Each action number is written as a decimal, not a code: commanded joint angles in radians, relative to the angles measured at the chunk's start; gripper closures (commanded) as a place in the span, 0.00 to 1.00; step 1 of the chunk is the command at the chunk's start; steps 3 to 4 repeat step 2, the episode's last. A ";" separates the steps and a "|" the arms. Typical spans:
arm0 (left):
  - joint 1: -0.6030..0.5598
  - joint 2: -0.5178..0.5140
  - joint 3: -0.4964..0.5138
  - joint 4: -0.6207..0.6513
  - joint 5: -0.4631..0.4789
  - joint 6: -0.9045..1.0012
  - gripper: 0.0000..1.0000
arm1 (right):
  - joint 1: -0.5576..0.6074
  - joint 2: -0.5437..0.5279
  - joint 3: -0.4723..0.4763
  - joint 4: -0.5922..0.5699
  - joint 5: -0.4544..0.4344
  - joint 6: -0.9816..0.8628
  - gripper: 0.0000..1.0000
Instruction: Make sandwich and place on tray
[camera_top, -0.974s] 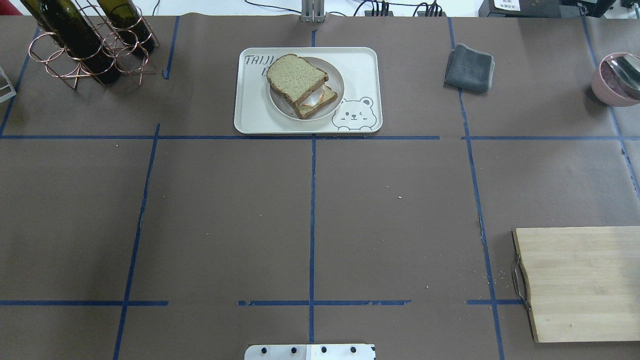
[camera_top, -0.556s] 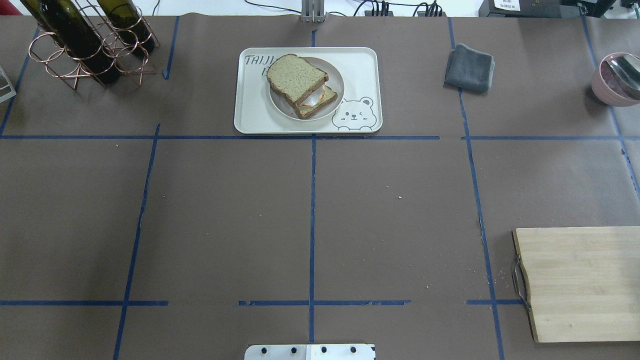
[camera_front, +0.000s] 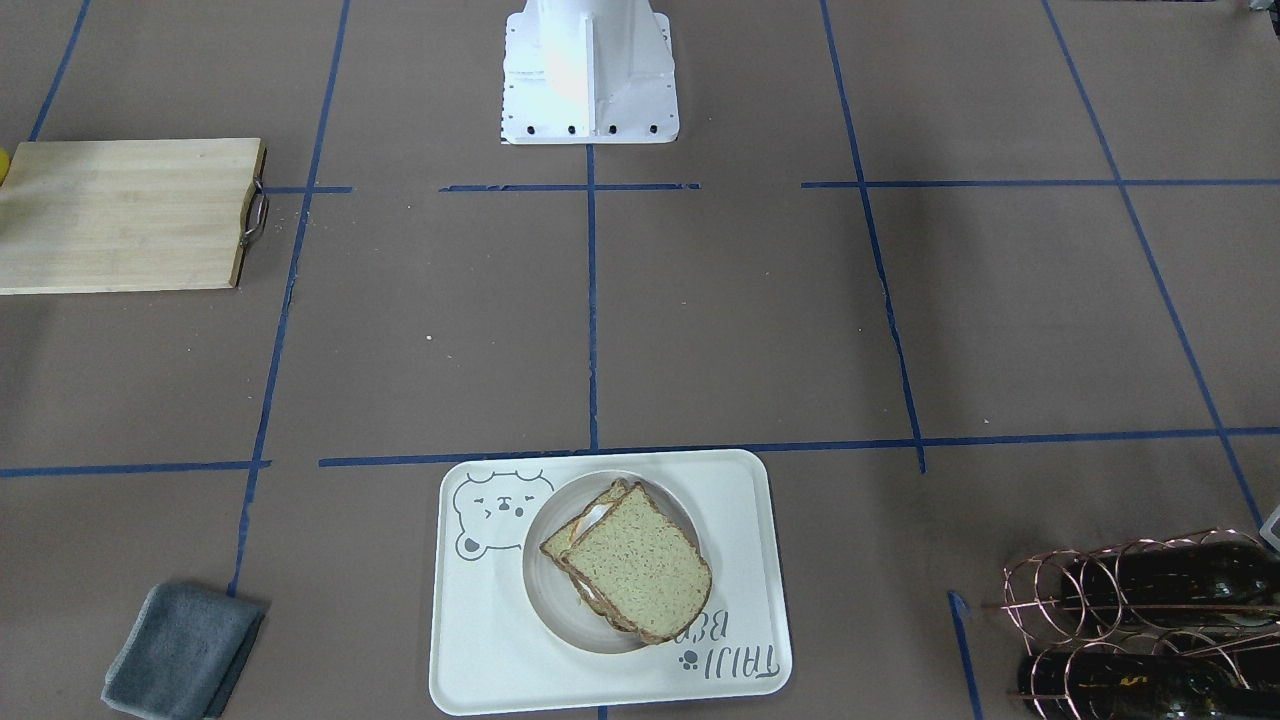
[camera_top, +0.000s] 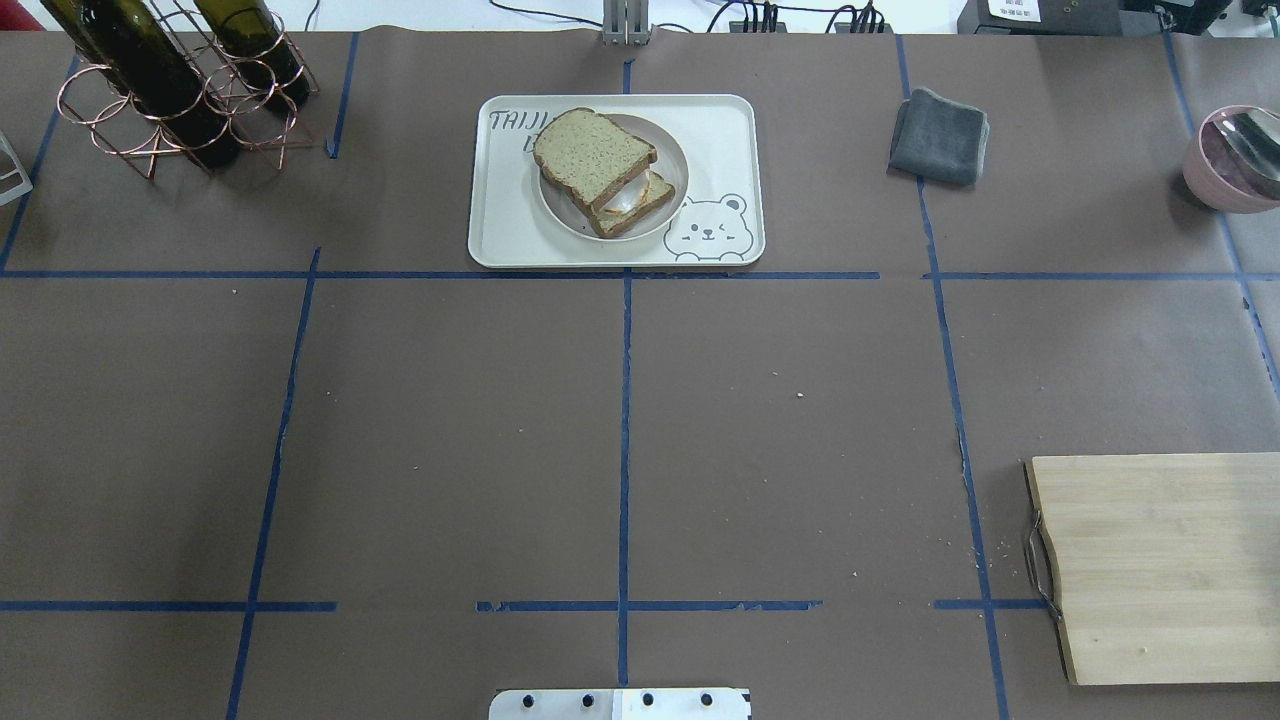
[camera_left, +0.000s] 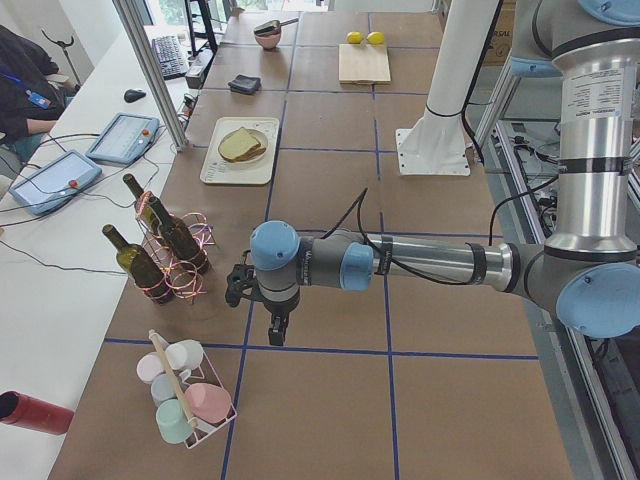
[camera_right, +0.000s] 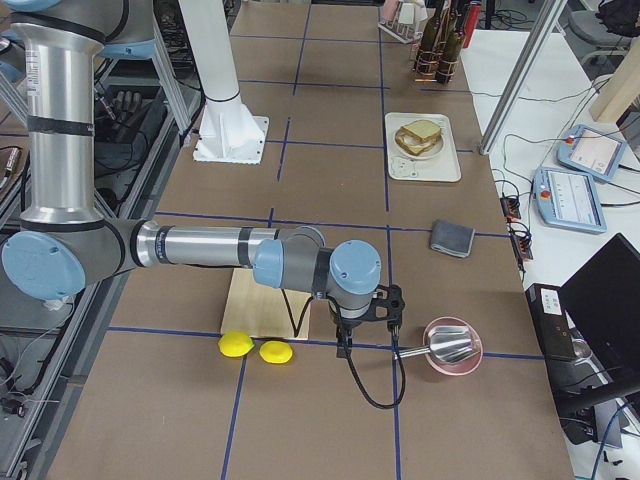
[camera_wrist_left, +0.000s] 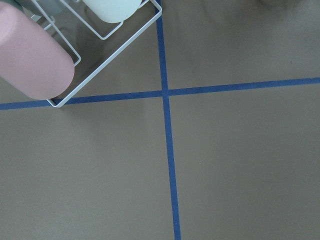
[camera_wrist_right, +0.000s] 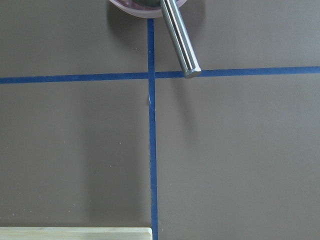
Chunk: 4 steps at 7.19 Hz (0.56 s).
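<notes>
The sandwich (camera_top: 595, 158) rests on the tray (camera_top: 500, 205), so done, I judge. The left tool (camera_left: 276, 330) and right tool (camera_right: 343, 347) hang aside; apart or together, I cannot tell.

The only legible lettering is on the tray (camera_top: 490, 225), which lies at the middle of the desk's far edge from the robot. Grey capitals "TAIJI" (camera_top: 515, 122) stand in one corner of it, diagonally opposite the bear-face drawing (camera_top: 710, 232). A second word starts beneath; in the front-facing view "BE" (camera_front: 726, 625) is readable before the sandwich (camera_front: 632, 562) covers the rest. A white label (camera_left: 590, 95) on the left arm (camera_left: 430, 262) carries print too small to read.
</notes>
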 joint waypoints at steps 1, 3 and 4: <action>0.000 0.000 0.000 -0.002 0.000 0.000 0.00 | 0.001 0.001 0.000 0.000 0.000 0.000 0.00; 0.000 0.000 0.000 -0.002 0.000 0.000 0.00 | 0.001 0.004 0.000 0.000 0.000 0.000 0.00; 0.000 0.000 0.000 -0.002 0.000 0.000 0.00 | 0.001 0.004 0.000 0.000 0.000 0.000 0.00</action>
